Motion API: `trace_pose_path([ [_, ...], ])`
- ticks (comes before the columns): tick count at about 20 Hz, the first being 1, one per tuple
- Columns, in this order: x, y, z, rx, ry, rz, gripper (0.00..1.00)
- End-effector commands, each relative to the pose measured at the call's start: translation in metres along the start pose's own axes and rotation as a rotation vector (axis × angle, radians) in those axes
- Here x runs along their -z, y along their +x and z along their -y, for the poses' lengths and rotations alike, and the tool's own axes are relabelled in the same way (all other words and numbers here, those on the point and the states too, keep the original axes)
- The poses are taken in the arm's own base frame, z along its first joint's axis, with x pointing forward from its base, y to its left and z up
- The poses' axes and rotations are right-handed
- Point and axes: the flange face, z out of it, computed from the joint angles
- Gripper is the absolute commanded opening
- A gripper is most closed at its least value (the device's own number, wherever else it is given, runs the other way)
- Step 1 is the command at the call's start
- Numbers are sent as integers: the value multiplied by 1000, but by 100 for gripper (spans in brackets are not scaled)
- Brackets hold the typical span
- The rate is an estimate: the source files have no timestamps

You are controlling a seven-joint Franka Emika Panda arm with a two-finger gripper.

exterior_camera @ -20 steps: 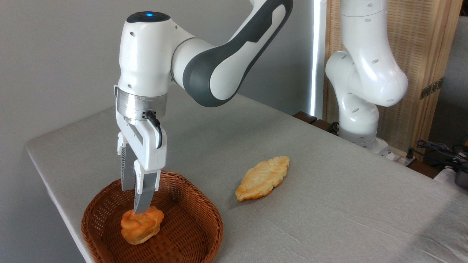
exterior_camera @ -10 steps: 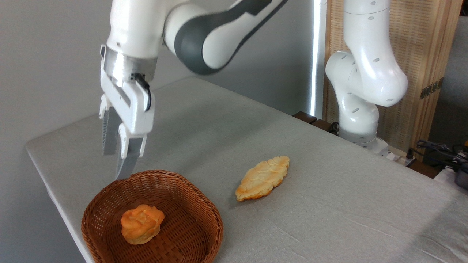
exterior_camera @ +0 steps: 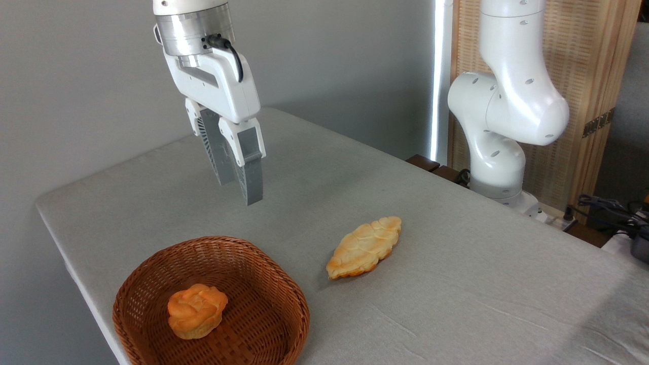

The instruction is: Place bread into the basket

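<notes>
end effector (exterior_camera: 238, 190) now raised, empty, fingers wide apart, well above bread (exterior_camera: 196, 309) in basket (exterior_camera: 284, 289)

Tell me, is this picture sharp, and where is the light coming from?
In the camera view all is sharp: the gripper, the bread in the basket, and the flat bread. A bright vertical strip glows behind the arm's base, and the flat bread casts only a soft shadow on the grey table; the light looks soft.
</notes>
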Motion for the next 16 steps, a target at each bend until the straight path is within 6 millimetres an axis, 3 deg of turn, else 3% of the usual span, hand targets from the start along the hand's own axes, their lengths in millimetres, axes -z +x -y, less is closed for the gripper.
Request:
trace_pose_path([
  [1,3,1,0,55,12,32,100],
  [5,18,-15,5,96,-24,-27,100],
  [7,26,-32,10,123,-30,-49,100],
  [16,25,-39,19,137,-32,-58,100],
])
